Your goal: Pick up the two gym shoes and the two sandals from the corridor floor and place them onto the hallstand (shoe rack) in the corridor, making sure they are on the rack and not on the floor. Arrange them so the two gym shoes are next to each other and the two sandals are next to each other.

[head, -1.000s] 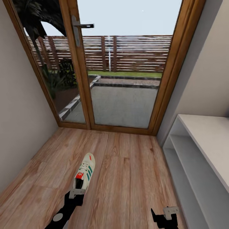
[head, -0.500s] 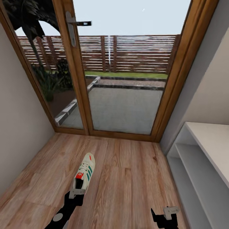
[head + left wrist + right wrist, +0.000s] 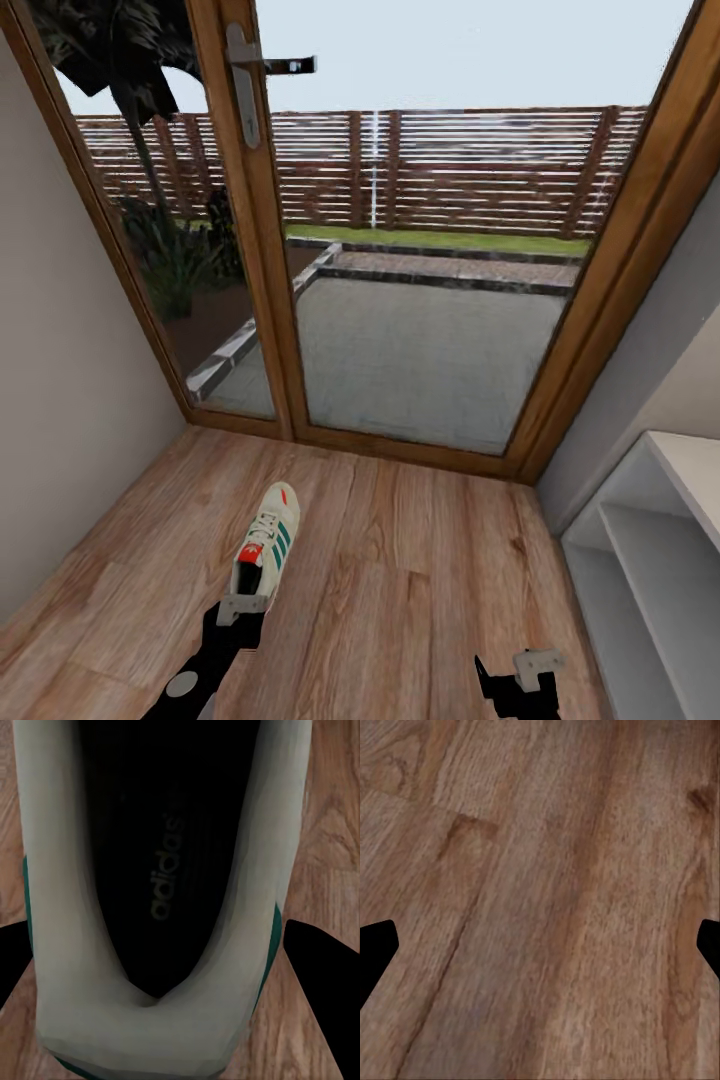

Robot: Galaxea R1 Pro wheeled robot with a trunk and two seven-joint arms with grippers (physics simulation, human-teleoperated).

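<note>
Fingers [image 3: 311, 967] astride gym shoe [image 3: 265, 548] — corridor floor [image 3: 420, 580]

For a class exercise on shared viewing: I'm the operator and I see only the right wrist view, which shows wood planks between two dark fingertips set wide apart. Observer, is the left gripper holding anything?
Observer: Yes. The left gripper grips a white gym shoe at the heel, with its toe pointing away from the robot.
Operator: Where is the hallstand?
Observer: The pale hallstand stands along the right-hand wall, on your arm's side, and its open tiers face the corridor.
Operator: What lies ahead?
Observer: A wood-framed glass door closes off the end of the corridor, with a paved yard and a slatted fence behind it.
</note>
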